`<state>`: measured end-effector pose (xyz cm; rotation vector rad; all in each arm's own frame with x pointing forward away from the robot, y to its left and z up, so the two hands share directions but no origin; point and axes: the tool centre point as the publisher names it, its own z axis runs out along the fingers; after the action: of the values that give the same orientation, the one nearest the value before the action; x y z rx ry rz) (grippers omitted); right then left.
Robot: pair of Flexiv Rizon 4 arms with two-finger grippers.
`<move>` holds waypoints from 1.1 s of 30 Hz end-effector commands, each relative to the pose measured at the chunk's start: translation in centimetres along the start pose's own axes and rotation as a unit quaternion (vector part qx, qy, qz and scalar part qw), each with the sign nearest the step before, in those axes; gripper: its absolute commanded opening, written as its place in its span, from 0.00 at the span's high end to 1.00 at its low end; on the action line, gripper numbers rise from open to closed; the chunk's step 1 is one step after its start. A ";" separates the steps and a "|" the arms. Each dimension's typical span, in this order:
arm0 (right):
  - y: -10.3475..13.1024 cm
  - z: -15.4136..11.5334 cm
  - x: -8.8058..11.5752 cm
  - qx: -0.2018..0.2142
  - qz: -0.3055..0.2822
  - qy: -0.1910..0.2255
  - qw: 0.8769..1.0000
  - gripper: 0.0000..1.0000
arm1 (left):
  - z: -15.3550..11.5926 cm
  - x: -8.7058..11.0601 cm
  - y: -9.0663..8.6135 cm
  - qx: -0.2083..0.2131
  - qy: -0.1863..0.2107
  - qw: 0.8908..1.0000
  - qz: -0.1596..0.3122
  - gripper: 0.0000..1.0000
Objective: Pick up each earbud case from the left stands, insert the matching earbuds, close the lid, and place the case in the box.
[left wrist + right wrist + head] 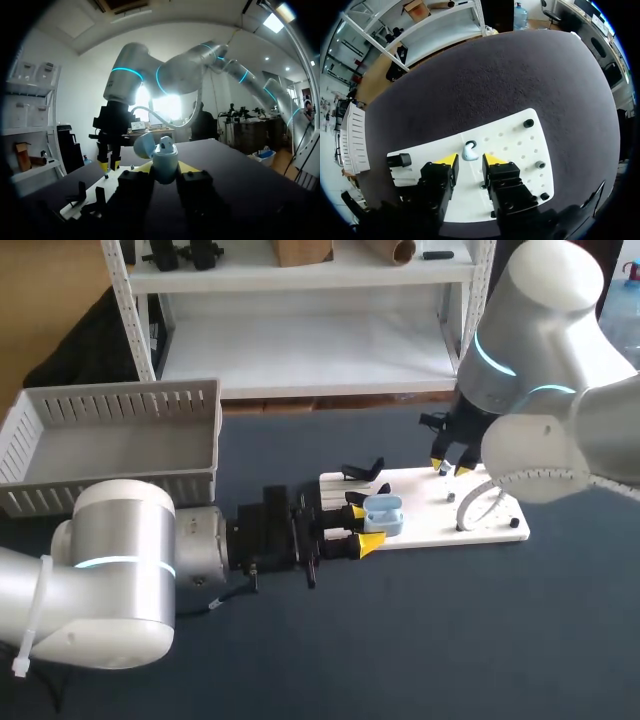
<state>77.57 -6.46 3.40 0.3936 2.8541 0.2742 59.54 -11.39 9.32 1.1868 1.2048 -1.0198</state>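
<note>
Earbud case, light blue with its lid raised, is clamped between the left jaws over the near left part of the white board on the table. Farther right, the right jaws stand apart above the board. A pale earbud lies on the board under the gap, untouched. A slatted box stands at the far left.
</note>
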 end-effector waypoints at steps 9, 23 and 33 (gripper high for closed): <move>0.3 0.6 -0.4 -0.001 0.000 0.003 1.000 0.71 | 0.1 0.1 -0.3 -0.008 -0.002 1.000 0.003 1.00; 0.1 0.8 -0.6 0.000 0.002 0.007 1.000 1.00 | 0.1 0.1 -0.3 -0.008 -0.002 1.000 0.003 1.00; -0.2 -1.0 -0.3 -0.006 -0.001 0.000 1.000 1.00 | 0.1 0.1 -0.3 -0.008 -0.002 1.000 0.003 1.00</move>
<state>78.40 -6.50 3.47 0.3897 2.8575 0.2841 59.54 -11.39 9.32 1.1869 1.2048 -1.0199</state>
